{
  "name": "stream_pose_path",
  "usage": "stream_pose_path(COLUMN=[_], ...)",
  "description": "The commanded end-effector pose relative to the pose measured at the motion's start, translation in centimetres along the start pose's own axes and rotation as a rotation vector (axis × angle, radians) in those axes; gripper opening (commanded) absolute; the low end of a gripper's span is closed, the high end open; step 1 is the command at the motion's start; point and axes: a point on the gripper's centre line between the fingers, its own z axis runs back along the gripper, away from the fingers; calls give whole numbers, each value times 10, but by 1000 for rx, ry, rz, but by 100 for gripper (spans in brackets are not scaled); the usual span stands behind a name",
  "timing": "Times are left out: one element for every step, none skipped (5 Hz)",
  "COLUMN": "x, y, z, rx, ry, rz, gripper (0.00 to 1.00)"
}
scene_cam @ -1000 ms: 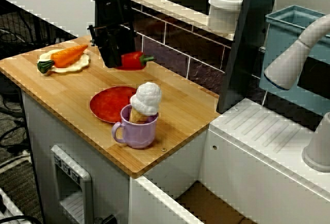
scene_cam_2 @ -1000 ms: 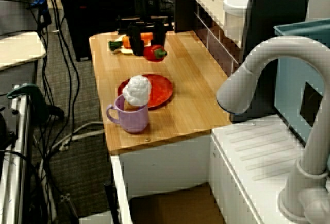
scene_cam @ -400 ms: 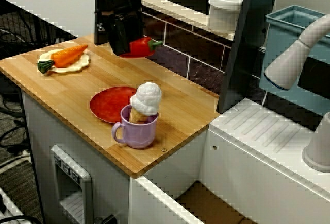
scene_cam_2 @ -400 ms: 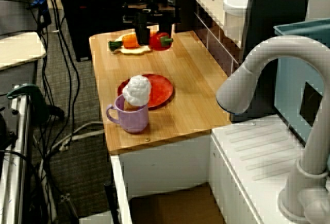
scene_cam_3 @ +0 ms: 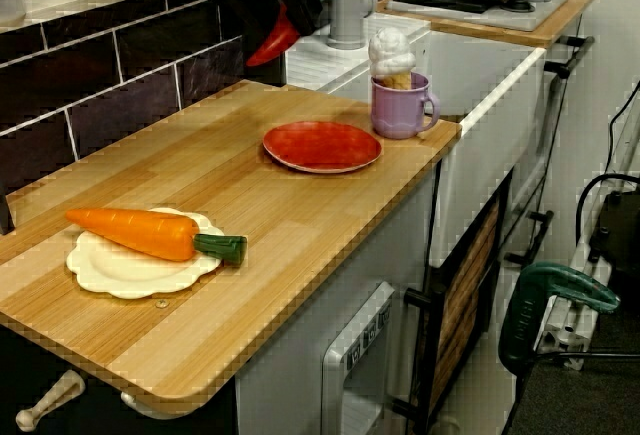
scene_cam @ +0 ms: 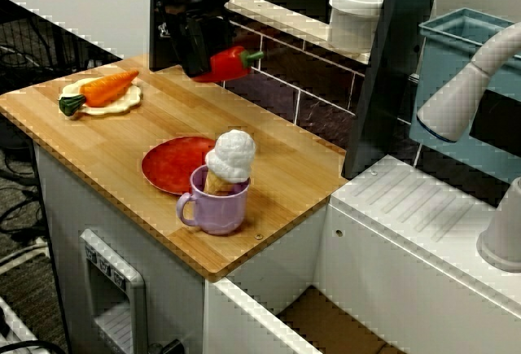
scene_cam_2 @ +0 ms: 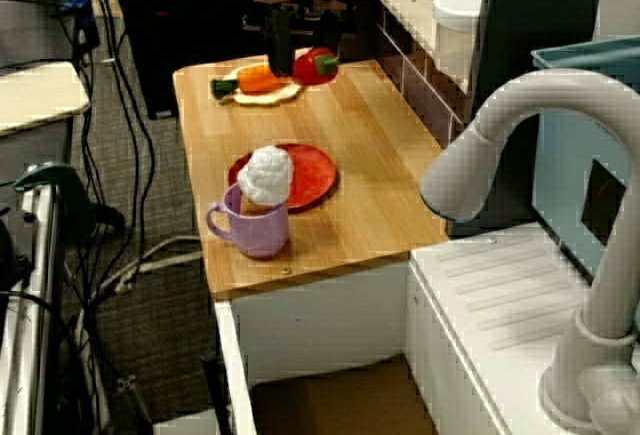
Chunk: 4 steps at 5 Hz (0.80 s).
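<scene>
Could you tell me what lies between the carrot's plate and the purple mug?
The red plate lies there, close to the purple mug; the rest is bare countertop, clearest in the view from the side.

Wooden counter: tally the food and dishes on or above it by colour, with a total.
Red: 2, the toy pepper and the round plate
Orange: 1, the carrot
Cream: 1, the scalloped plate
Purple: 1, the mug
White: 1, the ice cream cone
Total: 6

Two raised views look down the worktop [scene_cam: 106, 138] from one end — a low third faces back along it.
</scene>
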Motion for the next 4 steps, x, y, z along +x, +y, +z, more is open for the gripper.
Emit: stream_pose_path(x=[3,7,8,8], y=[-14,-16,-16,-16], z=[21,21,23,23], rx=[9,2,4,8], ry=[-23,-31,-34,-34], rz=[-49,-58,-55,-52], gripper=[0,0,0,0])
